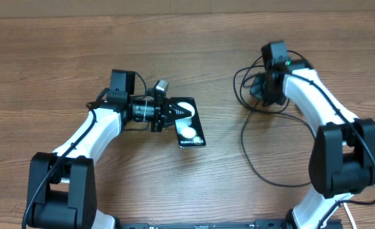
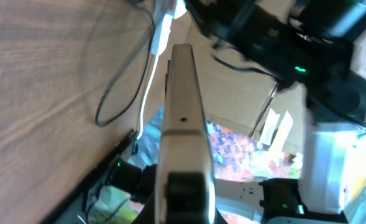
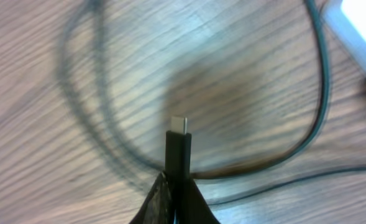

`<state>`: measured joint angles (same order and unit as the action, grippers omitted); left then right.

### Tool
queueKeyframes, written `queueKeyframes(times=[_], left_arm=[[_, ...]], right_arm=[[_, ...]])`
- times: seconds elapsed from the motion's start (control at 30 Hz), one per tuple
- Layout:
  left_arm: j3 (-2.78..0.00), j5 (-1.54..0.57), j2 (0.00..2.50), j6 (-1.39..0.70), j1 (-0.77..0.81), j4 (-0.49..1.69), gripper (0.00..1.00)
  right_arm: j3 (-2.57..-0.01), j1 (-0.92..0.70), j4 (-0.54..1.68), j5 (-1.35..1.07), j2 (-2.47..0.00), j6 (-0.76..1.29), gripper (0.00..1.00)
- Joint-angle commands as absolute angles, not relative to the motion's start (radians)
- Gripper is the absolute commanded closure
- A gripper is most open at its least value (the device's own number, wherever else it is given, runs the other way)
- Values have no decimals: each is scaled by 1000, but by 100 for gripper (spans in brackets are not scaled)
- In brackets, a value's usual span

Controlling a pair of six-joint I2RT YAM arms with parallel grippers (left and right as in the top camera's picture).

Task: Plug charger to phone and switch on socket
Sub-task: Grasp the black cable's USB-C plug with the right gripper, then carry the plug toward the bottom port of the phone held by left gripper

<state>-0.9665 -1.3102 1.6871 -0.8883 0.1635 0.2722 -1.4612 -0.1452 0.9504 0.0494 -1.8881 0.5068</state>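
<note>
The black phone (image 1: 191, 124), with two white circles and white text, is held up off the table, screen towards the overhead camera. My left gripper (image 1: 167, 112) is shut on its left end. In the left wrist view the phone (image 2: 183, 112) shows edge-on, silver, between the jaws (image 2: 186, 196). My right gripper (image 1: 263, 89) is shut on the charger's black connector (image 3: 178, 152), metal tip (image 3: 179, 124) pointing out over the wood. The charger's black cable (image 1: 243, 130) loops over the table. A blurred white corner (image 3: 360, 25) may be the socket. In the overhead view the socket is hidden.
A white cord (image 2: 148, 87) and a black cable loop (image 2: 108, 106) lie on the wood beyond the phone. The right arm (image 1: 314, 95) reaches over the right side of the table. Cable loops (image 3: 83, 93) lie under the right gripper.
</note>
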Motion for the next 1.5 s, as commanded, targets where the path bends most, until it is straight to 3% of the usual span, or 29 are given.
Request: queueKeyframes(times=[0.0,0.13,0.47,0.8,1.17,1.47], left_arm=[[-966,-1359,1685,-898,163,211,96],[-966,-1372,1685,-923,159,88,96],[-967,-1443,1688,-1182,96,-379,96],[-967,-1419,1688,-1317,95,-506,96],[-967,-1407,1688,-1340,105,-506,96],[-967,-1354,1688,-1341,112,-506,96]], right_arm=[[-1592,-143,1053,-171,-1768,381,96],[-1605,-143,1229,-483,-1664,223,96],[-1537,-169,1645,-783,-1446,-204,96],[-1187,-377,1287,-874,-1321,-21,96],[-1171,-444,1003,-764,-1325,242,96],[-1171,-444,958,-858,-1326,262,96]])
